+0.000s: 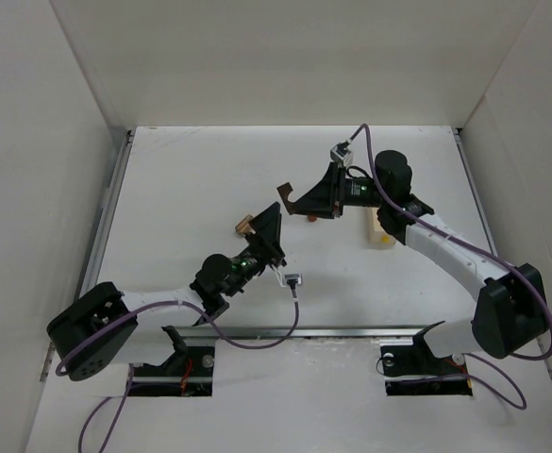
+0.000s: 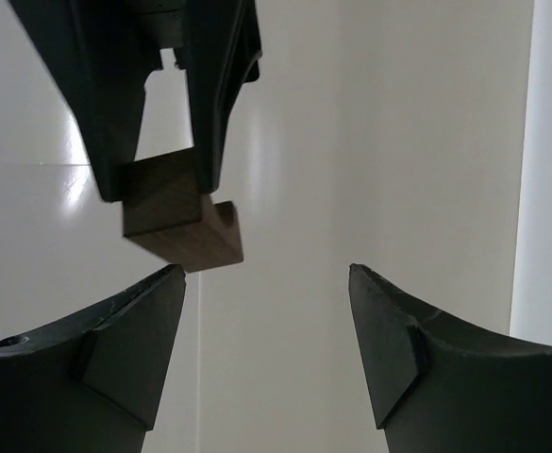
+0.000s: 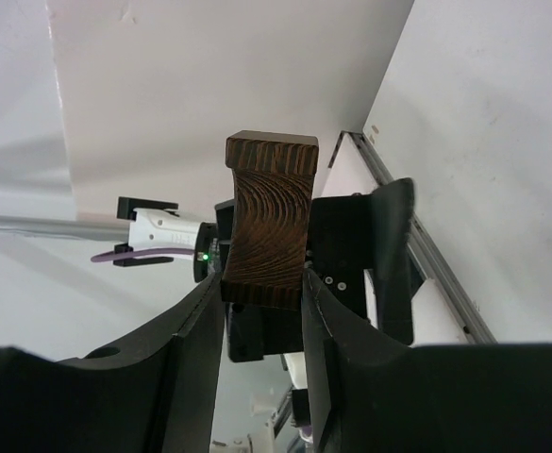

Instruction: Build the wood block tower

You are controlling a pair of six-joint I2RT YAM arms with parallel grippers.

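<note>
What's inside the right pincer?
A dark brown wood block with a curved notch, clamped by the right pincer. Its lower end is covered by the fingers.

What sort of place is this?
Probably a robotics lab test cell: plain white walls box in a white table, with a left arm and a right arm bolted at its edge.

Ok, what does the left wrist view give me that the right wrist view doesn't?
Only the left wrist view: the left hand, fingers apart with nothing between them, and the right hand seen from outside, at the top of the picture. Only the right wrist view: the curved cutout and grain of the dark brown block, with the left arm's purple cable and green light behind it. Both: that block pinched in the right hand.
</note>
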